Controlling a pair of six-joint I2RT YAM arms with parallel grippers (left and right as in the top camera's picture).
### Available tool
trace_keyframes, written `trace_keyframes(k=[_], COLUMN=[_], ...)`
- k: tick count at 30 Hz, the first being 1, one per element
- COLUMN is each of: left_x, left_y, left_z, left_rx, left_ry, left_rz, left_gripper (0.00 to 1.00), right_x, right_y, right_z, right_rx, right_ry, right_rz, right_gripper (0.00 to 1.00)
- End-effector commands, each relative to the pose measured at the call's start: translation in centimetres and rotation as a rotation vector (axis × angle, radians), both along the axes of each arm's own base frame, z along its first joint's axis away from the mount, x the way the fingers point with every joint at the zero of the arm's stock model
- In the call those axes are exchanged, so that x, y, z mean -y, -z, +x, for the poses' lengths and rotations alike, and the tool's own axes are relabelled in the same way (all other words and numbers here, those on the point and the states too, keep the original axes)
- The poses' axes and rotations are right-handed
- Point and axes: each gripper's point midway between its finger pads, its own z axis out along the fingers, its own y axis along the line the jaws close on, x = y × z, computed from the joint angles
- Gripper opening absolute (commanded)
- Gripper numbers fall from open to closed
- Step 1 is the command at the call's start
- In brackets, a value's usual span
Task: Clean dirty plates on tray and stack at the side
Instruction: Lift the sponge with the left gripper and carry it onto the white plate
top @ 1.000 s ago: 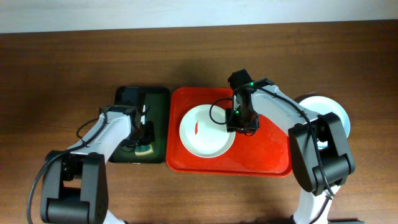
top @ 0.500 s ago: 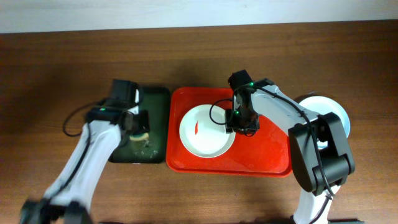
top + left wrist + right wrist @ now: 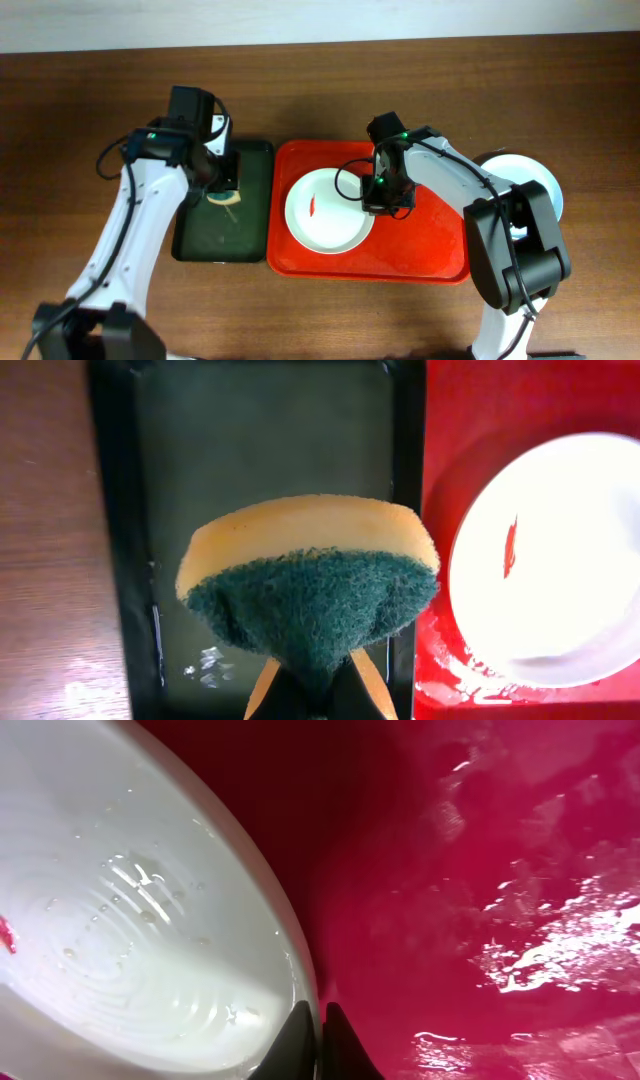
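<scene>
While the right claw (image 3: 388, 196) pinches the plate (image 3: 326, 212) by its 3 o'clock rim – in the right wrist view both fingers are pressed together on that edge – the left claw (image 3: 314, 695) is clamped on the sponge (image 3: 310, 575), which hangs green side up over the green tray (image 3: 220, 240).

The plate lies in the 9 o'clock half of the tray (image 3: 430, 250). Its smear (image 3: 314, 207) is unwiped, just to the 9 o'clock side of the plate's centre. A stack (image 3: 520, 167) stands on the table off the tray's 3 o'clock side, partly hidden by the right arm.

My reading is that this is the last dirty plate: the sponge is fetched, the plate is steadied, and wiping has not yet begun.

The next move calls for carrying the sponge toward 3 o'clock, over the green tray's rim. It then has to come down on the smear with the yellow face flat. The right claw must hold firm, because the tray shines wet and the plate could slide under a push.

A second earlier the left claw was low at the 6 o'clock end of the green tray, with the sponge down on its floor. Now it is raised and sits nearer 12 o'clock, and the arm has swung wide. The plate has crept slightly toward 9 o'clock – the right arm has barely moved.
</scene>
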Motion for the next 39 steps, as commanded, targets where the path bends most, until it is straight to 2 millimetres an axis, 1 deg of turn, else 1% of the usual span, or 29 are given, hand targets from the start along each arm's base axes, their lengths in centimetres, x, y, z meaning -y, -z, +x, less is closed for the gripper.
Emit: trace_keyframes(k=[1,4,5,8,12,14,15,16,18,19,21,22,23,24,26,28,30,31,32,33,34,35,36,39], left_x=[1.0,1.2,1.5,2.3,2.7,3.3,3.7,4.2,6.0,6.5,6.6,5.9,4.6,3.8,3.4,3.0,2.5,2.2,2.1,2.0,1.8,1.7,1.6,1.5], left_y=[2.0,4.0,5.2,7.7,11.7,12.5,12.6,12.7,12.7,12.7,12.8,12.7,12.5,12.0,10.4,7.4,4.9,3.5,2.6,2.0,1.6,1.7,2.0,2.2], left_z=[0.3,0.9,1.5,2.3,3.4,3.8,3.6,3.4,2.4,1.9,1.6,1.6,1.7,1.7,2.0,2.3,1.8,1.1,0.5,0.0,-0.6,-1.0,-1.3,-1.5], left_rx=[-0.061,-0.093,-0.100,-0.123,-0.146,-0.139,-0.143,-0.148,-0.171,-0.182,-0.191,-0.194,-0.193,-0.187,-0.151,-0.085,-0.051,-0.039,-0.034,-0.034,-0.046,-0.064,-0.074,-0.083], left_ry=[0.066,0.075,0.081,0.123,0.142,0.174,0.186,0.205,0.249,0.264,0.272,0.249,0.205,0.170,0.125,0.065,0.033,0.027,0.026,0.026,0.027,0.028,0.029,0.014], left_rz=[-0.023,-0.017,-0.015,0.001,0.071,0.076,0.078,0.077,0.047,0.047,0.060,0.095,0.150,0.183,0.168,0.142,0.124,0.120,0.118,0.118,0.122,0.125,0.128,0.127], left_gripper=[0.00,0.00,0.00,0.00,0.00,0.00,0.00,0.00,0.00,0.00,0.00,0.00,0.00,0.00,0.00,0.00,0.00,0.00,0.00,0.00,0.00,0.00,0.00,0.00], right_x=[-0.5,-0.5,-0.5,-0.5,-0.5,-0.5,-0.5,-0.5,-0.5,-0.5,-0.5,-0.5,-0.5,-0.5,-0.5,-0.5,-0.5,-0.5,-0.5,-0.5,-0.5,-0.5,-0.6,-0.8], right_y=[-0.7,-0.7,-0.7,-0.7,-0.7,-0.7,-0.7,-0.7,-0.7,-0.7,-0.7,-0.7,-0.7,-0.7,-0.7,-0.7,-0.7,-0.7,-0.7,-0.7,-0.7,-0.7,-0.7,-0.7], right_z=[0.1,0.1,0.1,0.1,0.1,0.1,0.1,0.1,0.1,0.1,0.1,0.1,0.1,0.1,0.2,0.1,0.1,0.1,0.1,0.1,0.1,0.1,0.1,0.0], right_rx=[0.009,0.012,0.012,0.012,0.013,0.013,0.012,0.013,0.013,0.013,0.012,0.012,0.013,0.013,0.013,0.013,0.013,0.013,0.013,0.013,0.012,0.011,0.011,0.009], right_ry=[0.005,0.005,0.005,0.005,0.005,0.005,0.005,0.005,0.005,0.005,0.005,0.005,0.005,0.005,0.005,0.005,0.005,0.005,0.005,0.005,0.005,0.005,0.004,0.000], right_rz=[0.034,0.036,0.036,0.035,0.035,0.035,0.035,0.035,0.035,0.035,0.035,0.035,0.035,0.035,0.036,0.035,0.035,0.035,0.035,0.035,0.036,0.035,0.035,0.043], right_gripper=[0.04,0.04,0.04,0.04,0.05,0.05,0.05,0.05,0.05,0.05,0.05,0.08,0.29,0.36,0.42,0.45,0.45,0.45,0.42,0.36,0.22,0.09,0.04,0.04])
